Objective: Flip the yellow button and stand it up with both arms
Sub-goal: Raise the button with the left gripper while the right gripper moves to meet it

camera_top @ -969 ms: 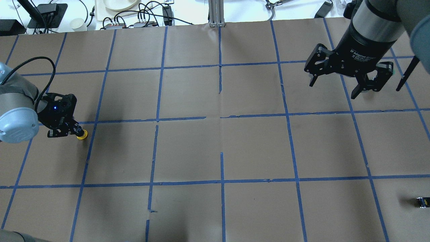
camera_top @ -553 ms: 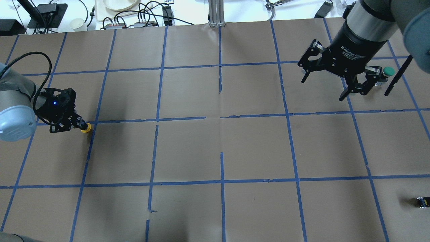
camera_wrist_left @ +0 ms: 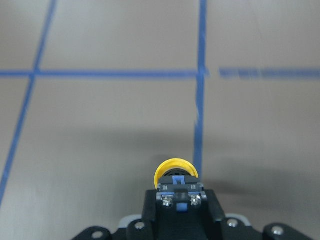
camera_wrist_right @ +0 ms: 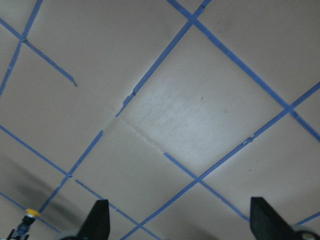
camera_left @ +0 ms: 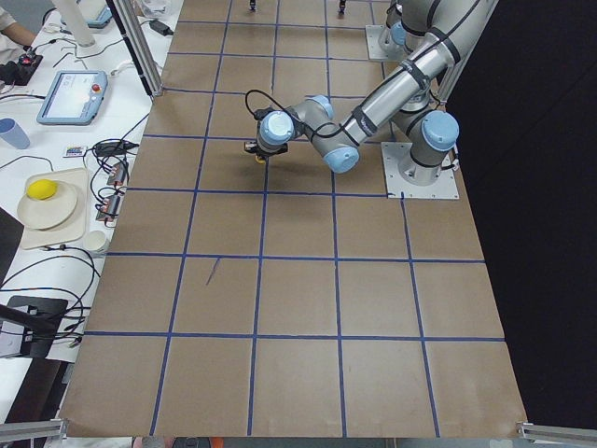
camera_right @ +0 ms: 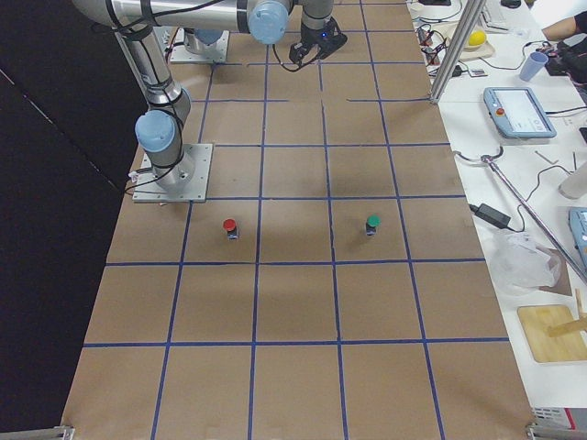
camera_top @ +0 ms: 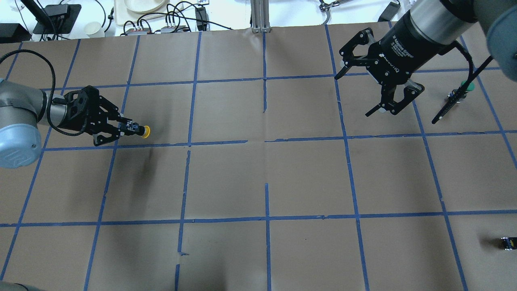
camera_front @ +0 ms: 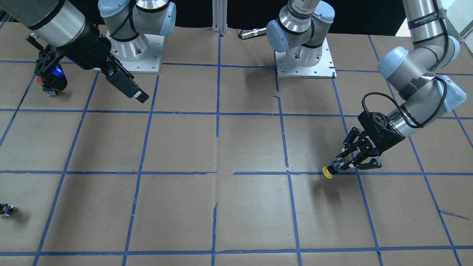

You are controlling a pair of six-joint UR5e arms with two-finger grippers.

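The yellow button (camera_top: 144,130) is held tilted in the air, with its yellow cap pointing down and toward the table's middle and its shadow on the paper below. My left gripper (camera_top: 131,129) is shut on its black-grey body. This also shows in the front view, with the button (camera_front: 328,172) in the gripper (camera_front: 342,164), and in the left wrist view (camera_wrist_left: 176,171). My right gripper (camera_top: 355,95) is open and empty, high over the far right of the table. Its spread fingertips (camera_wrist_right: 98,219) show in the right wrist view, where the button (camera_wrist_right: 30,213) looks tiny and far off.
A green-capped button (camera_top: 467,85) stands at the far right and a red-capped one (camera_right: 229,225) nearer the robot's base. The red-capped one's small black body shows near the right front edge in the top view, its cap out of the picture. Cables and a plate (camera_top: 137,6) lie beyond the far edge.
My left gripper has lifted the yellow button, swung it to the right and farther away, and tilted it. My right gripper has moved left and rotated, still open.
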